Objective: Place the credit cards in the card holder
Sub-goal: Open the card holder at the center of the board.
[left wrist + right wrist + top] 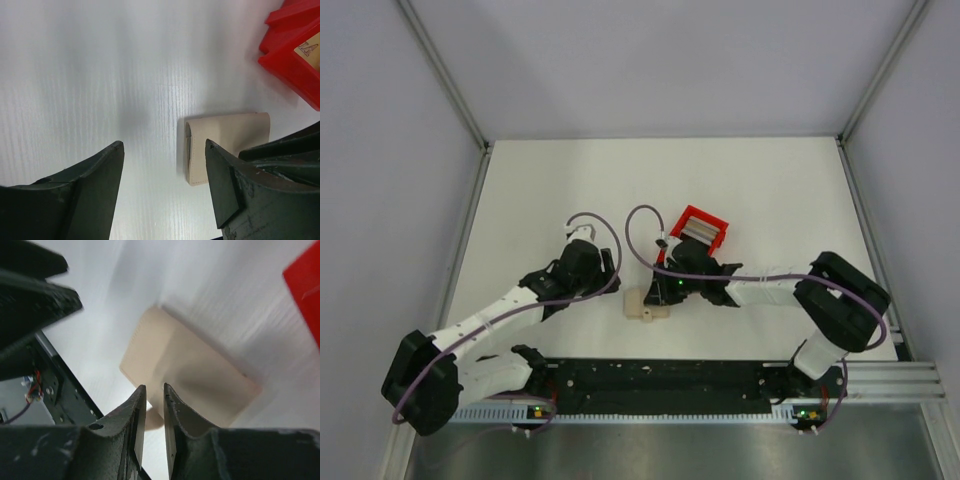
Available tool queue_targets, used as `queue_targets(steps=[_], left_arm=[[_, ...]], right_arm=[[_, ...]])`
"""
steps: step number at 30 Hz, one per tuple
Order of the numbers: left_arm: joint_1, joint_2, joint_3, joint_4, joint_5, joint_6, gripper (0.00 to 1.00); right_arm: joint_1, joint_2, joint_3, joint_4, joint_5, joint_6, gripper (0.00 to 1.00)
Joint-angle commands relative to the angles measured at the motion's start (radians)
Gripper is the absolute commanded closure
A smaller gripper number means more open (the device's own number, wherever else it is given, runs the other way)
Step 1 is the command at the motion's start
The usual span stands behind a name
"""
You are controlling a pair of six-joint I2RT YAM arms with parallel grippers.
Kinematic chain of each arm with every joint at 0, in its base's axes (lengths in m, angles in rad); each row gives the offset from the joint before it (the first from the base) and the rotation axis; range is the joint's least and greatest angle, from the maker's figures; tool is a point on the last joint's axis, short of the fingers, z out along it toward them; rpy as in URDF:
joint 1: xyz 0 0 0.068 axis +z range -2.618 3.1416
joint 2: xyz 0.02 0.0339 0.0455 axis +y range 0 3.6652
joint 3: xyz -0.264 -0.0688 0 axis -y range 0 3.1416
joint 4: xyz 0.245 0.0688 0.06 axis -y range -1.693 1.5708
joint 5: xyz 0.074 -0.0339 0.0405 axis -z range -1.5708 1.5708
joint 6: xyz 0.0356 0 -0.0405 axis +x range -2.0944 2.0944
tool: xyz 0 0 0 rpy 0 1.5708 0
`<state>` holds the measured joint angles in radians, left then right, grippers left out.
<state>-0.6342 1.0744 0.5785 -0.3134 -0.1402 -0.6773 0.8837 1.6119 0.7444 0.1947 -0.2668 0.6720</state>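
The card holder [642,305] is a beige wallet lying folded shut on the white table; it also shows in the left wrist view [230,135] and the right wrist view [200,370]. Credit cards [701,232] lie in the red tray [692,214]; one card edge [308,49] shows in the left wrist view. My left gripper [610,268] is open and empty, just left of the wallet [162,143]. My right gripper [662,294] hovers over the wallet's right part, its jaws almost together with nothing seen between them [154,386].
The red tray [292,65] stands just behind the wallet, close to the right wrist. The black arm-base rail [660,380] runs along the near edge. Metal frame posts [470,130] bound the table's sides.
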Motion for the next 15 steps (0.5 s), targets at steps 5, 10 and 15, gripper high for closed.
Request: queue_targets(steps=[5, 10, 15], left_arm=[[0.008, 0.004, 0.0, 0.03, -0.019, 0.015, 0.3], [0.01, 0.021, 0.011, 0.042, 0.008, 0.024, 0.3], [0.008, 0.018, -0.005, 0.05, 0.007, 0.019, 0.3]], right_arm=[[0.084, -0.064, -0.116, 0.036, -0.101, -0.052, 0.8], [0.115, -0.037, -0.105, -0.037, -0.06, -0.087, 0.79], [0.15, -0.024, -0.1, -0.142, 0.099, -0.133, 0.77]])
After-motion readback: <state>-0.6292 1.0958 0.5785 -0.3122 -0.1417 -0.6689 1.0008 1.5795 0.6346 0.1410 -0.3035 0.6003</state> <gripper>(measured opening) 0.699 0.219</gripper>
